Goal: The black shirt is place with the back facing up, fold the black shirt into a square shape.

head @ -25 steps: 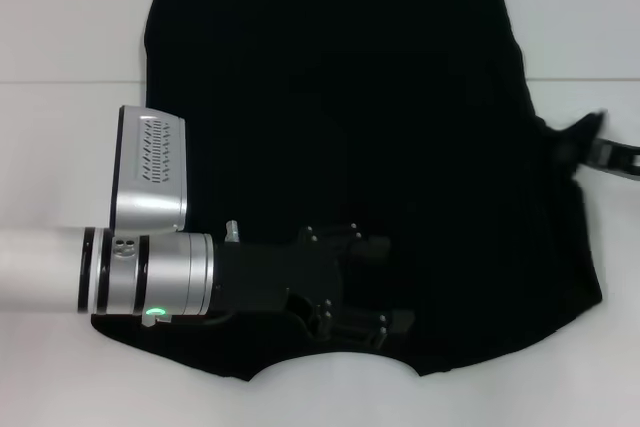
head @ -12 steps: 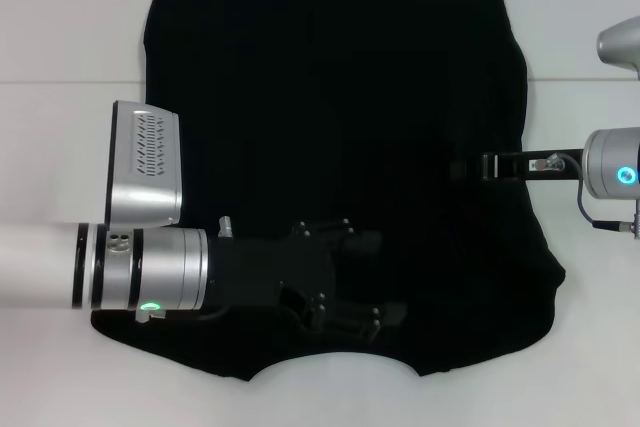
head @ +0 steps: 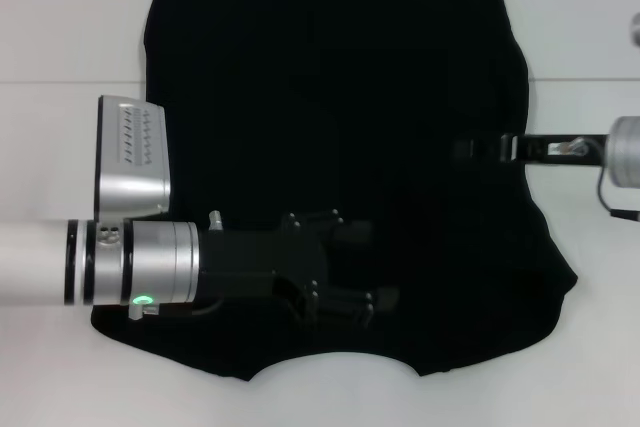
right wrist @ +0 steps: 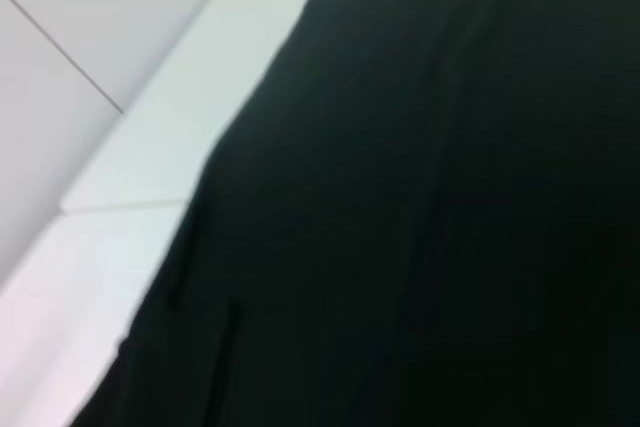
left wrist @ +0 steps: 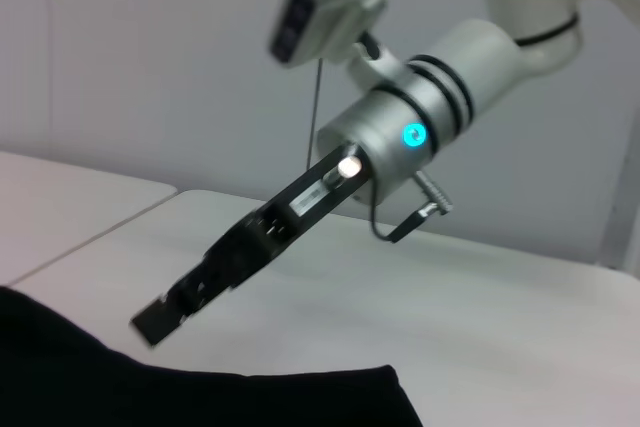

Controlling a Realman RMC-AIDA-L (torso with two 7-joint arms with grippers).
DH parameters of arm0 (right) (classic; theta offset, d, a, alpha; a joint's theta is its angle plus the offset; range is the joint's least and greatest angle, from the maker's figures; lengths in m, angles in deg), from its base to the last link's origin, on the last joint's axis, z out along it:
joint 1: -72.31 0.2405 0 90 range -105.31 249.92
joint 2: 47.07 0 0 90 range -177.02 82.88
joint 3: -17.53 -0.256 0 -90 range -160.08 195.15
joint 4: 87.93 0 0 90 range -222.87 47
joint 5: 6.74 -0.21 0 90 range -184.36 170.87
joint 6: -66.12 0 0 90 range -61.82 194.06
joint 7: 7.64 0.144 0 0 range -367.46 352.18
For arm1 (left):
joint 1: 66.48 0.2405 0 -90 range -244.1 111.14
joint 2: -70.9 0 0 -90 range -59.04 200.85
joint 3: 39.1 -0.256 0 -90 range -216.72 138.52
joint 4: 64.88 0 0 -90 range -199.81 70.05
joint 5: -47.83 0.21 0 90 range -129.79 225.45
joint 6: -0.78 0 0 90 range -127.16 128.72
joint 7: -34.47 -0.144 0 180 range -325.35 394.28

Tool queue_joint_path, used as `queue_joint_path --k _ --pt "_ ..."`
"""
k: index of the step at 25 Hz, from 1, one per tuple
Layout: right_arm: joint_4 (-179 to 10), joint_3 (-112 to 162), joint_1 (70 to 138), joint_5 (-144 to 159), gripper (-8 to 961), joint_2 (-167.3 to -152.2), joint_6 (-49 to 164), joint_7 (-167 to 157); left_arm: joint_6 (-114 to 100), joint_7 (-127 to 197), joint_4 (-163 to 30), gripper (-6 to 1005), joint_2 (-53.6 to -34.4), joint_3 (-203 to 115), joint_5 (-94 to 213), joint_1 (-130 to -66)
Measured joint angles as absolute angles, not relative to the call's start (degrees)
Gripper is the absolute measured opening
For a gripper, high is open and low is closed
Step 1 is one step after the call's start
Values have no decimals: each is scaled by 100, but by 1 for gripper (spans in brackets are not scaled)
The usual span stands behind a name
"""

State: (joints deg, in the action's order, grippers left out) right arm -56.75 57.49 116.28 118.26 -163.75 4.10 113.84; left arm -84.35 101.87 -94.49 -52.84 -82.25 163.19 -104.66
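Note:
The black shirt [head: 330,97] lies flat on the white table, its curved neckline at the near edge; it also shows in the left wrist view [left wrist: 200,397] and fills the right wrist view [right wrist: 450,227]. My left gripper [head: 376,265] reaches in from the left over the shirt's near part, just above the neckline, open with nothing between its fingers. My right gripper [head: 465,150] comes in from the right, past the shirt's right edge and over the cloth. In the left wrist view the right gripper [left wrist: 155,319] hangs a little above the shirt with no cloth at its tip.
The white table [head: 60,27] has bare surface to the left and right of the shirt and a seam line across it. The left arm's silver wrist and camera housing [head: 130,152] stand over the shirt's left edge.
My right gripper swept in from the shirt's right edge, taking the right sleeve inward over the body. The shirt's lower right edge has since spread back out slightly. My left arm drew a little leftward.

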Motion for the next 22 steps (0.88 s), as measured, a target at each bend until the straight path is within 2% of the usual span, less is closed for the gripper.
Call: queue_joint_path --k 4,9,20,22 --pt "-5439 5749 11304 11304 247 -16346 11 11201 -8518 10725 -9632 908 -5254 -8186 16317 -10359" --pt "-5429 5747 10945 10673 503 -16315 -467 10644 -8792 11587 -10114 908 -5182 -8000 16320 -10058" --pt "-5463 5693 10727 10365 716 -16372 -663 10293 -9553 13637 -11047 908 -4686 -6192 17507 -9607" --pt "-5463 5703 10754 10363 802 -16378 -624 10290 -9550 13901 -11140 908 -4632 -5860 17864 -9594"
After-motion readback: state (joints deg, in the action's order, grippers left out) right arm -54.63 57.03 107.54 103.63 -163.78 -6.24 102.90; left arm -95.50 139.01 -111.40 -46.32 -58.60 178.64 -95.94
